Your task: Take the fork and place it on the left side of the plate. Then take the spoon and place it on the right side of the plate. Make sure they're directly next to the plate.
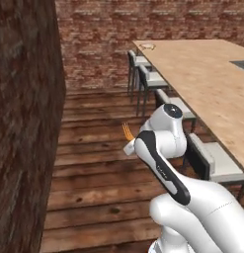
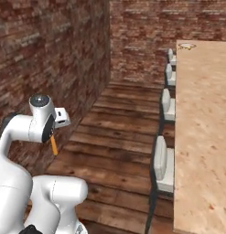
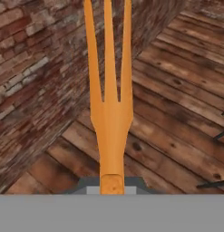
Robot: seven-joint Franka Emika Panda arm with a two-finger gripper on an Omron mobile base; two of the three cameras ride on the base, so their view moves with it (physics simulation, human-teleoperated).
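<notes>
Fork location: the fork [image 3: 109, 104] was clamped in the tool [image 3: 112, 188], carried in the air over the wooden floor [image 1: 94, 183], away from the tabletop [image 1: 207, 84].
Tool state: nearly closed, the jaws pinching the fork mid-length near its neck; the upper handle sat between the dark tips in the hand view.
Fork axis: the long axis ran across the tool's own line, tines out to one side. In the left base view the tines [image 1: 127, 131] projected up and to the left past the wrist; in the right base view an orange stub of the fork showed beside the wrist [image 2: 54, 145].
Heading of the tines: toward the brick wall [image 3: 36, 77] and the floor, not toward the tabletop.
Bearing to target: a small round object [image 1: 146, 46] lay at the far end of the tabletop and may be the plate; too small to confirm. Judged from both base views, the tabletop stood to the robot's right and ahead, well apart from the tool.
Spoon: not identified.
Arm pose: folded close to the base, elbow raised, wrist held low at the robot's left side, over the floor beside the row of chairs [image 2: 164, 167].
Assessment: the carry looked unfinished; the arm would probably need to swing right and reach over the tabletop before any release.
</notes>
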